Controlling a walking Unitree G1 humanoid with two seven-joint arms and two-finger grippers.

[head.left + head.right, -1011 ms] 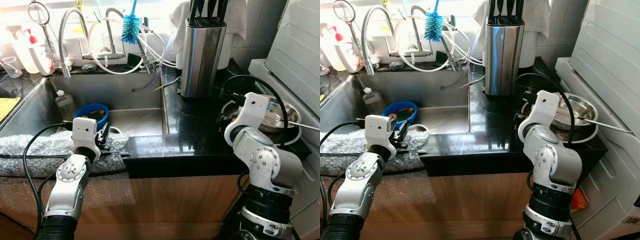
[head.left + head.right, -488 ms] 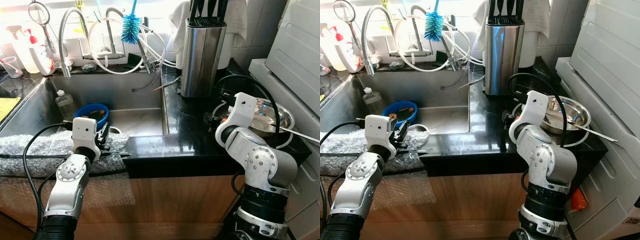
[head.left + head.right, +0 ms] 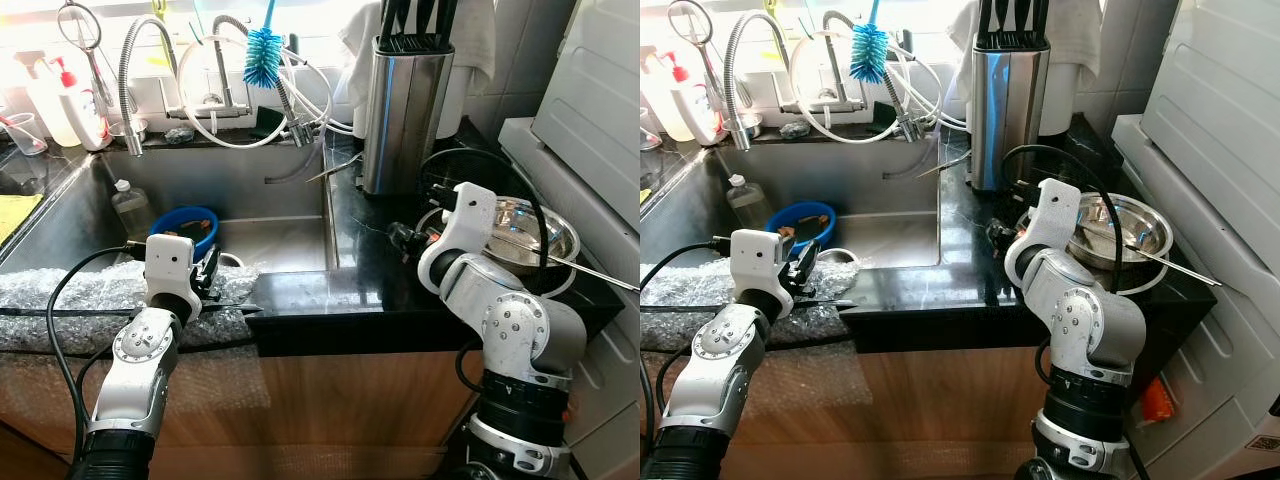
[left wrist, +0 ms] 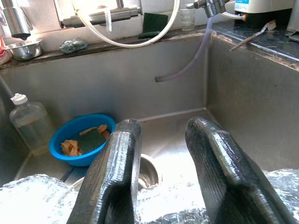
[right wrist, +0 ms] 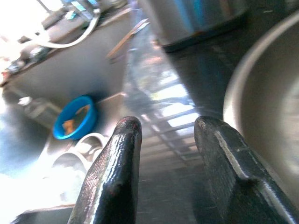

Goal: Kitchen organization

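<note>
On the black table [image 3: 370,270] beside the sink [image 3: 250,190], the right pincer [image 3: 403,238] stood low over the surface, its fingers parted with nothing between them, just beside the steel bowl [image 3: 535,235]. That bowl sat in a larger steel one at the robot's right, and a long thin rod, perhaps the handle of a utensil, lay in it and stuck out over its rim; what else was inside I could not make out. I judged the bowl light, stiff and rather slippery, so the rim would be the best place to take hold. A tall steel knife block [image 3: 402,110] with dark handles stood behind. Down in the sink, a blue bowl [image 4: 79,138] held a green sponge and some orange scraps, and a clear bottle [image 4: 29,123] stood next to it. The left pincer [image 4: 161,154] hung open and empty over bubble wrap [image 3: 70,300] at the sink's front edge.
</note>
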